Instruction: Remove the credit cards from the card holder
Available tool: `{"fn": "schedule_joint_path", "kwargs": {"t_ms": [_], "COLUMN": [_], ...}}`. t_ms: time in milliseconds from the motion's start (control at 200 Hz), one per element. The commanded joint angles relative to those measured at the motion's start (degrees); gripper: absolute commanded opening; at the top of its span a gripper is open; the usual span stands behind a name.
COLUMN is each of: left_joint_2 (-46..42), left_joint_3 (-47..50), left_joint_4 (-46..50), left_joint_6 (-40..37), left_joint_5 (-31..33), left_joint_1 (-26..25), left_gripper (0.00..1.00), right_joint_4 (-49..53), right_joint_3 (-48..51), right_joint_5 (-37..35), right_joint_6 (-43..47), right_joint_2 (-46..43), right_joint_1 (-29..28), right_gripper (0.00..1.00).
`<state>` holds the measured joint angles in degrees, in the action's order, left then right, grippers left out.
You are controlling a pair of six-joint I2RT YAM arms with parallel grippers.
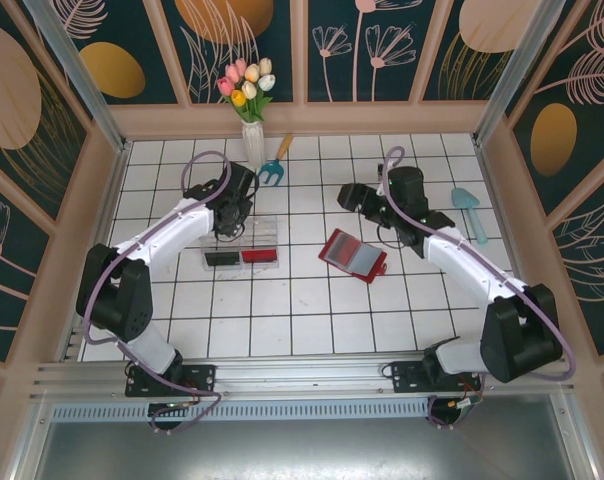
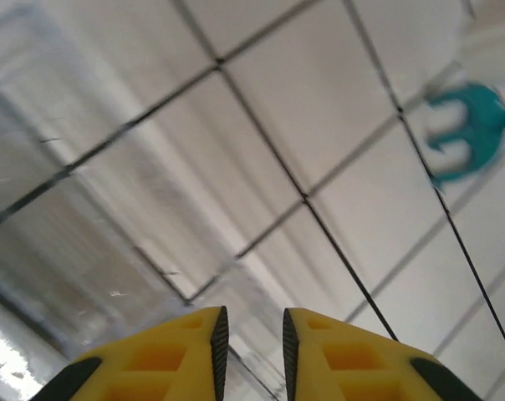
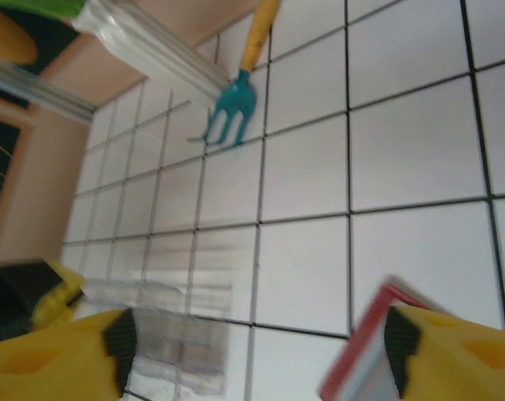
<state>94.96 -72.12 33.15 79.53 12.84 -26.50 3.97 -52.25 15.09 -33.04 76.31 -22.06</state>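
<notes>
- Right pincer [image 3: 257, 355]: released wide, empty, hovering close by the far side of the card holder [image 1: 353, 254], not touching it.
- Left pincer [image 2: 252, 347]: clenched almost fully, a thin gap between the yellow fingers [image 2: 169, 359], nothing gripped; hanging over the clear compartment tray [image 1: 244, 246] toward the left edge of the worktop [image 1: 312, 320].
- Card holder: lying open and flat near the middle of the worktop, slightly toward the right edge, red rim around a grey-blue panel facing up; well apart from the tray.
- Cannot tell whether cards sit in the panels or how far any edge pokes out.
- Step in hand, as a judgement: approach to the holder, extraction not yet begun.
- Next move calls for lowering the right pincer onto an exposed card edge, narrowing the spread to suit something thin, pinching, then sliding out along the slot rather than lifting straight up.
- Probably also calls for bringing the left pincer across to pin the red cover; otherwise risks dragging the whole light wallet over the slick tiles.
- Off the path: teal hand rake [image 1: 272, 170] and vase of tulips [image 1: 250, 135] by the far edge, teal scoop [image 1: 469, 212] near the right edge.
</notes>
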Motion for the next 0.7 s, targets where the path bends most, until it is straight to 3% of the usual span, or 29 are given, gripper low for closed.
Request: {"fn": "schedule_joint_path", "kwargs": {"t_ms": [0,95,145,270,400,696], "left_joint_2": [-0.41,2.30,4.68,9.48,15.16,24.44], "left_joint_3": [-0.08,-3.47,-4.91,-6.64,-10.84,-15.05], "left_joint_4": [-9.49,-10.88,-12.84,-19.18,-19.75,-18.29], "left_joint_6": [-15.82,-21.66,-24.27,-27.18,-30.83,-36.10], "left_joint_5": [-6.33,-9.12,-12.30,-21.96,-27.33,-33.08], "left_joint_1": [-0.40,-2.61,-3.92,-6.58,-9.88,-14.37], "left_gripper": [0.27,0.27,0.29,0.30,0.31,0.32], "right_joint_4": [0.33,-0.44,-0.65,-0.22,-0.60,-1.79], "right_joint_3": [5.55,9.66,11.26,14.12,16.16,16.49], "right_joint_5": [0.35,1.62,2.06,1.34,2.01,2.22], "right_joint_6": [-4.43,-7.02,-7.82,-8.54,-8.50,-5.43], "right_joint_2": [-3.67,-5.23,-5.60,-5.12,-2.59,7.03], "right_joint_1": [0.60,1.17,1.37,1.83,3.45,4.57], "right_gripper": [0.63,0.49,0.46,0.37,0.20,0.12]}}
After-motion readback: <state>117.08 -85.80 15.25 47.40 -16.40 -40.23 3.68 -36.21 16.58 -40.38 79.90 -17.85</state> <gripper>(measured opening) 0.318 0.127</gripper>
